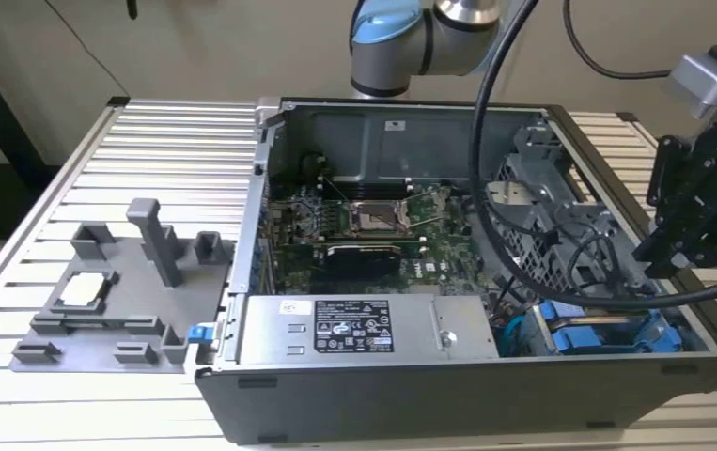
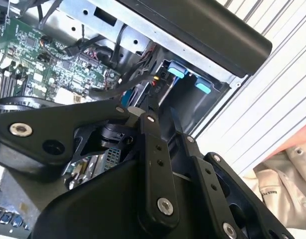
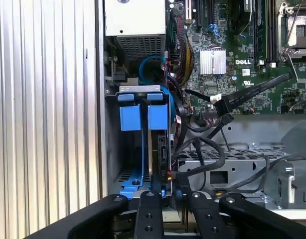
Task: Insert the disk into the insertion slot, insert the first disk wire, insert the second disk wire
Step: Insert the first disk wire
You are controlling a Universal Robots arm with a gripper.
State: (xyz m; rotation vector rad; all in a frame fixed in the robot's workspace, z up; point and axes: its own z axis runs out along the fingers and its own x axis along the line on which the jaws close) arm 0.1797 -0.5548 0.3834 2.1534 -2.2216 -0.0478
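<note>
The insertion slot is a grey metal bay at the case's front corner, on the exterior view's right. Blue tabs and a blue rail of the disk's frame sit in it, with the disk's dark edge beside them. My black gripper hangs above the case's right wall, over that bay. In both wrist views its fingers stand close together, pointing at the bay's near end; I see nothing between them. A flat black wire with a black plug lies loose over the motherboard.
The grey power-supply box sits beside the bay. A perforated metal cage carries a tangle of black cables. The arm's thick black cable drapes across the open case. A grey fixture stands on the slatted table at the exterior view's left.
</note>
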